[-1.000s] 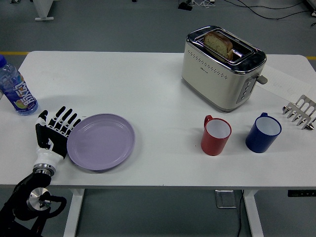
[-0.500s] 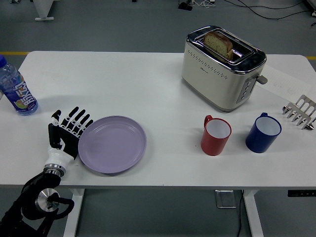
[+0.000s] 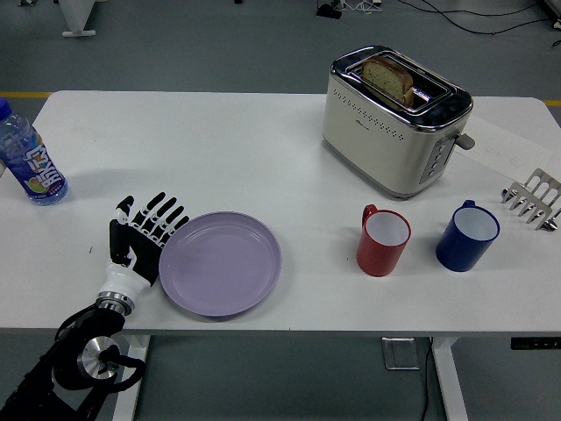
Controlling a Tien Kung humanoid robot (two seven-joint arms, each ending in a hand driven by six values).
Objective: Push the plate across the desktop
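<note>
Left hand (image 3: 140,237) flat, fingers spread and gripping nothing, little-finger edge against the left rim of the lilac plate (image 3: 220,262). Plate sits near the table's (image 3: 219,140) front edge, left of centre (red mug (image 3: 383,239) well apart to its right). Water bottle (image 3: 26,156) far left.

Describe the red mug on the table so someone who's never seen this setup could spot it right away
Find the toaster at the back of the white table, right of centre. Just in front of it, toward the near edge, two mugs stand side by side. The red mug is the left one, white inside with its handle at the upper left; its neighbour, the blue mug, is on the right.
</note>
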